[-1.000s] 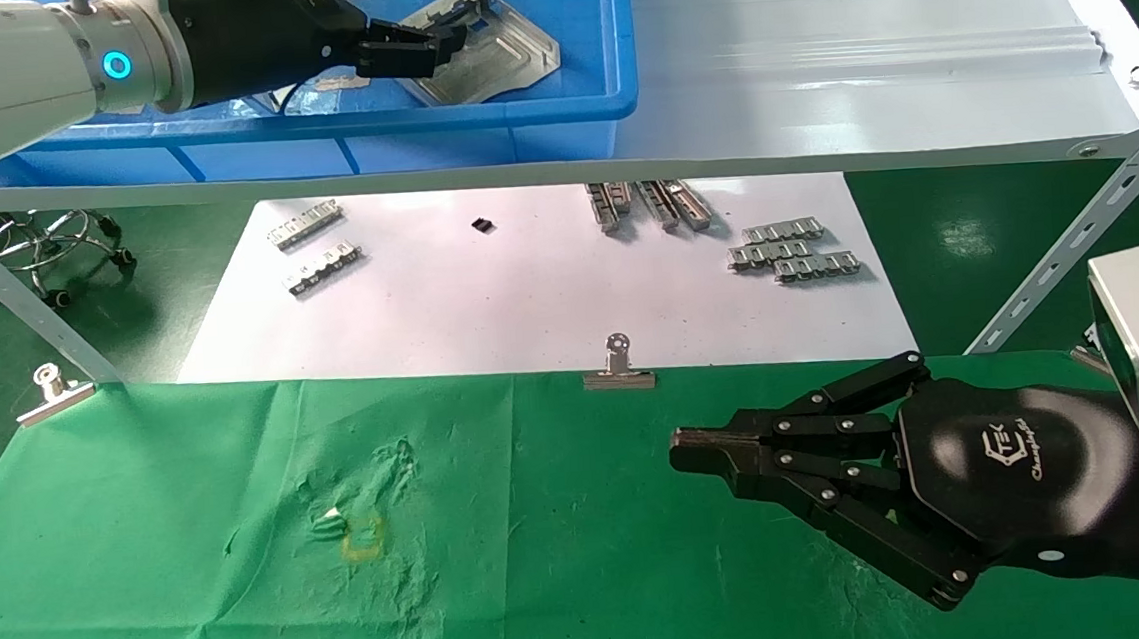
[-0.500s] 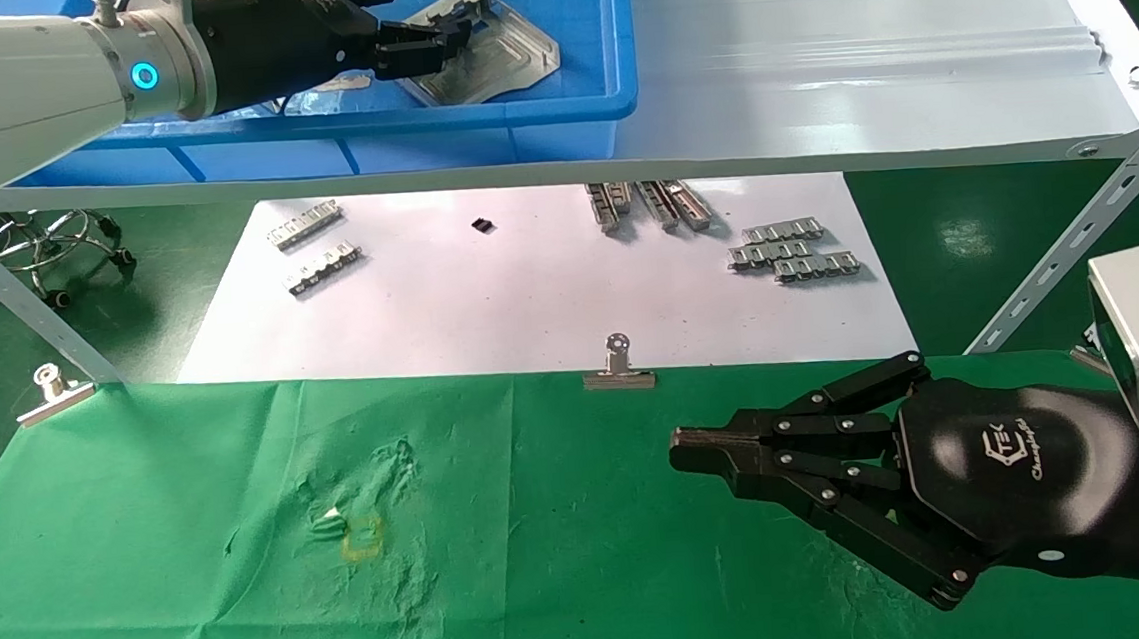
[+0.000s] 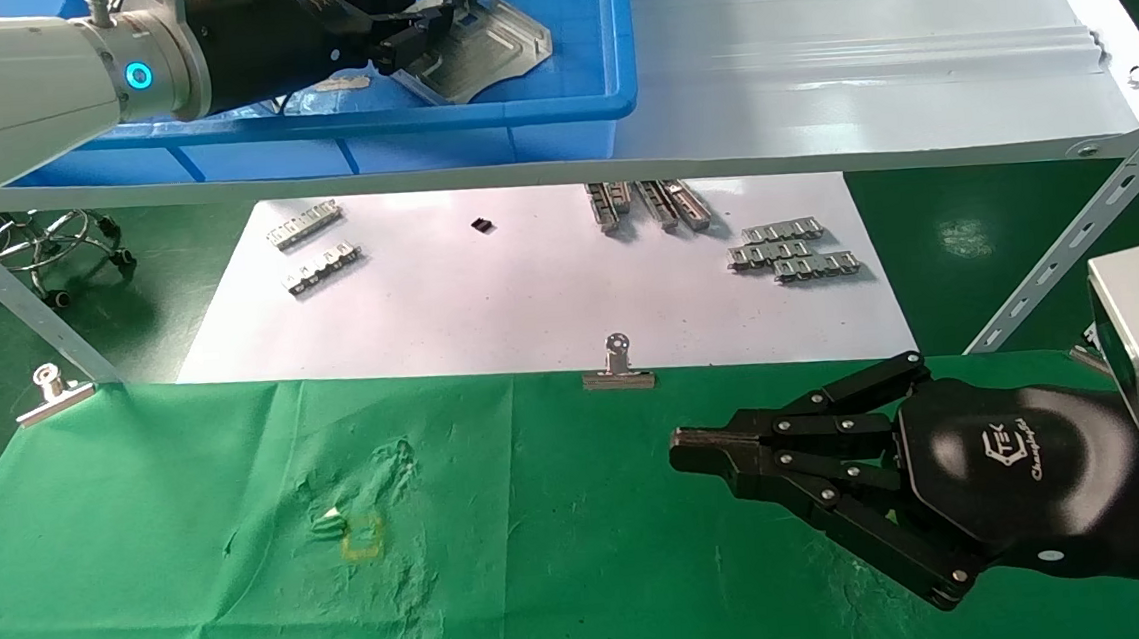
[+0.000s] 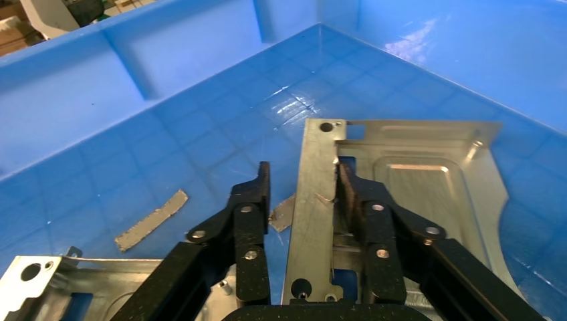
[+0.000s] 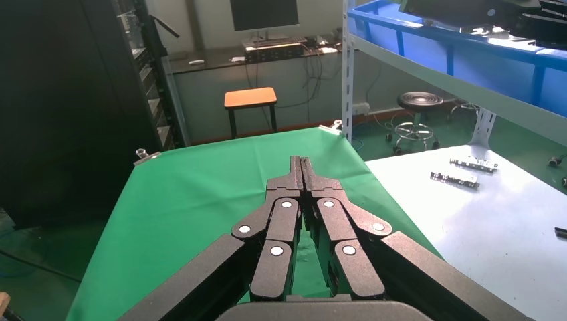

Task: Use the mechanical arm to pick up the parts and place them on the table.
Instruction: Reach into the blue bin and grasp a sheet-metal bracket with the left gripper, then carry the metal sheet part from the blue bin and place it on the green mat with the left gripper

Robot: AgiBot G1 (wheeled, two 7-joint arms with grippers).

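The table (image 3: 197, 586), covered in wrinkled green cloth, fills the lower half of the head view, with a silver binder clip (image 3: 618, 368) at the middle of its far edge and another at its left corner. Beyond it lies a white sheet (image 3: 528, 292) carrying several small link strips (image 3: 793, 251). Above that, a pale grey shelf (image 3: 862, 58) runs across the top of the frame, and a blue bin (image 3: 575, 109) sits on it at upper left.

The left gripper (image 3: 414, 30) reaches into the bin from the upper left, its silver-white arm showing a blue light ring. In the left wrist view its black fingers (image 4: 249, 214) are closing on the upturned edge of one part (image 4: 428, 194), one finger on each side of the thin metal wall. In the head view that part (image 3: 481, 50) lies flat on the bin floor, its upturned edge toward the claw. A second part (image 4: 53, 287) lies flat on the bin floor just beside the claw, at the lower left of the wrist picture, and a scrap of grey tape (image 4: 150, 219) is stuck to the floor nearby.

The right gripper (image 3: 684, 449) hangs over the green cloth at lower right, its fingers pressed together at the tips and holding nothing.
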